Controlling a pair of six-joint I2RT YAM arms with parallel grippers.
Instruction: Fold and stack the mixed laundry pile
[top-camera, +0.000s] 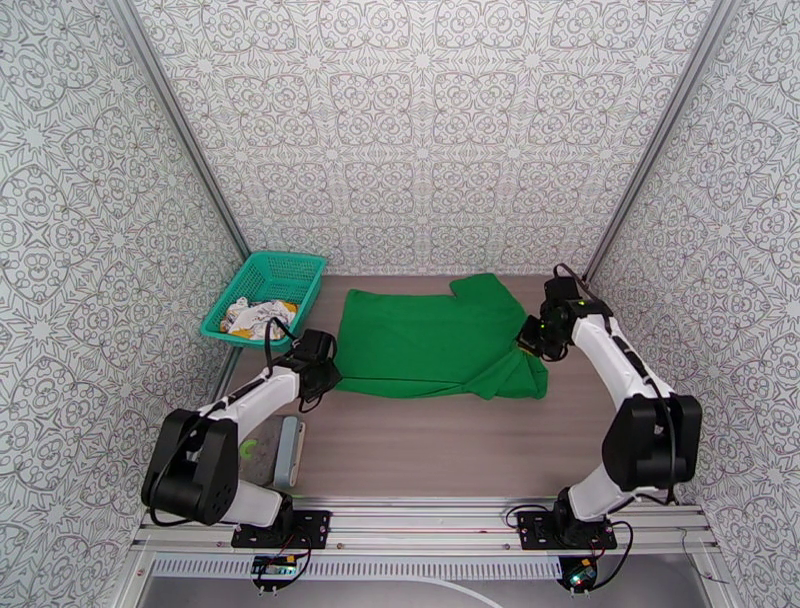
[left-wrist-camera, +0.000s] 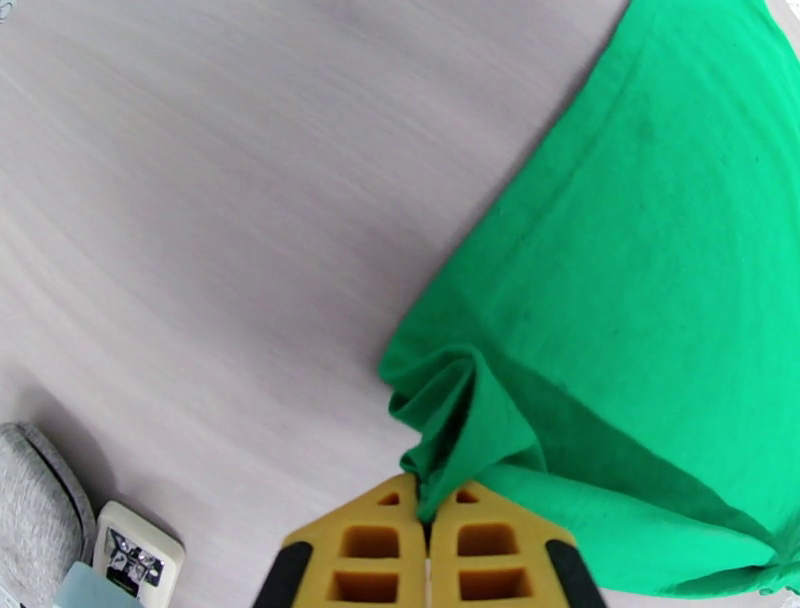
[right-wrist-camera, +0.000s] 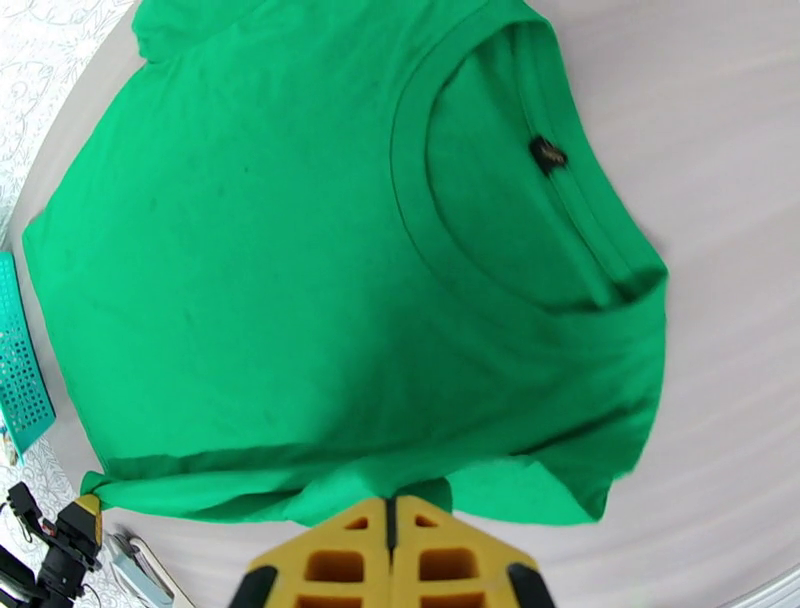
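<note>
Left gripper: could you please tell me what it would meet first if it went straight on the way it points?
The green shirt: the left gripper is shut on its bunched corner, so it would push into that gathered fold first. Beyond looks like bare table, though depth is unclear.

Left arm, white with black joints, reached forward with its elbow low; the yellow-padded left gripper was pinched closed on a bunched corner of the plain bright green cloth shirt. Right arm bent inward; the right gripper was clamped on the shirt's edge.
</note>
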